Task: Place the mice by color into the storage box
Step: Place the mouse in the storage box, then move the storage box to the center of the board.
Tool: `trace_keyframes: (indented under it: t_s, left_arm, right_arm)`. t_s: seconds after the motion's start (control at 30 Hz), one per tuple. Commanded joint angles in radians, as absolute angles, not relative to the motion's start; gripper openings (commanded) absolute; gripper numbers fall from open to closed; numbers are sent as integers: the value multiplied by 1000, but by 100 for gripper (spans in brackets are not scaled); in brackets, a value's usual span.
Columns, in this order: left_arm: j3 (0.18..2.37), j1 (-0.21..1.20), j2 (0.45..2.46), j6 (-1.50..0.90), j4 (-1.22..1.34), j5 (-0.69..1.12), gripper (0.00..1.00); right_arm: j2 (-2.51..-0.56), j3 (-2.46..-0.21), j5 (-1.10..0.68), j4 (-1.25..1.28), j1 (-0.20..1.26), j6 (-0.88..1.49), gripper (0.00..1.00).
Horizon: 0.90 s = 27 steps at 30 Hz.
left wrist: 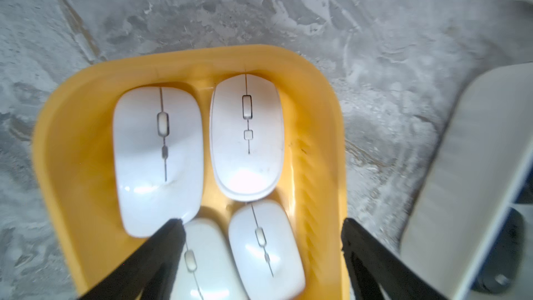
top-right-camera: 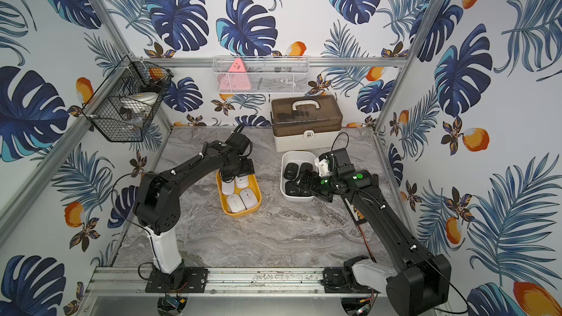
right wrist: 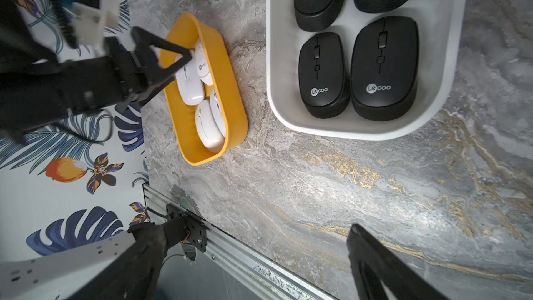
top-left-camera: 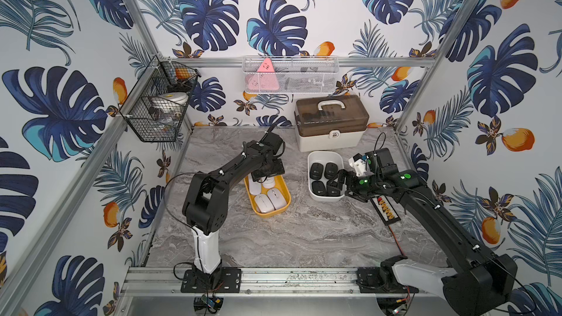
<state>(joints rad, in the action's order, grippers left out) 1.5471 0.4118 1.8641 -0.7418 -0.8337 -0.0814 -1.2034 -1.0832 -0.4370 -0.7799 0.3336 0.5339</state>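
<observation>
While the left end effector (left wrist: pixel 261 222) gapes empty over the white mice (left wrist: pixel 157 154) (yellow tray (left wrist: pixel 72 168)), right end effector (top-left-camera: pixel 336 185) spread wide, empty.

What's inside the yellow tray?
Four white mice in the yellow tray, in two pairs. In both top views the left tool hides part of the far pair.

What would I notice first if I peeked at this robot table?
Probably the bright yellow tray on the marble table, packed with four shiny white mice, with the left gripper hanging open right above it. Next to it sits a white tub holding four black mice. Big blue leaf wallpaper covers the walls all around.
</observation>
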Motion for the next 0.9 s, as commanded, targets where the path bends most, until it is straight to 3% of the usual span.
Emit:
trace_keyframes:
  t_s: [0.0,0.1,0.37,0.53,0.87]
  left_arm:
    - [1530,406,1768,-751,-868,-99,91]
    - [1467,336,1686,-747,-893,-112,87]
    - [1250,76,1649,-679,-878,-144,27]
    - [1210,70,1747,-663,-783,-127,24]
    - [1336,165,1897,-662,-724,-81,28]
  right_arm:
    - [-1230,-1093,-377,-740,335,522,100]
    - [-1259,-1108,-321,-751,334,518,100]
    - [-1291,-1155,-313,-755,329,506,100]
    - [-1282,-1149,-311,-766,328,495,100]
    - [-1249,-1110,-299,-801,315,478,100]
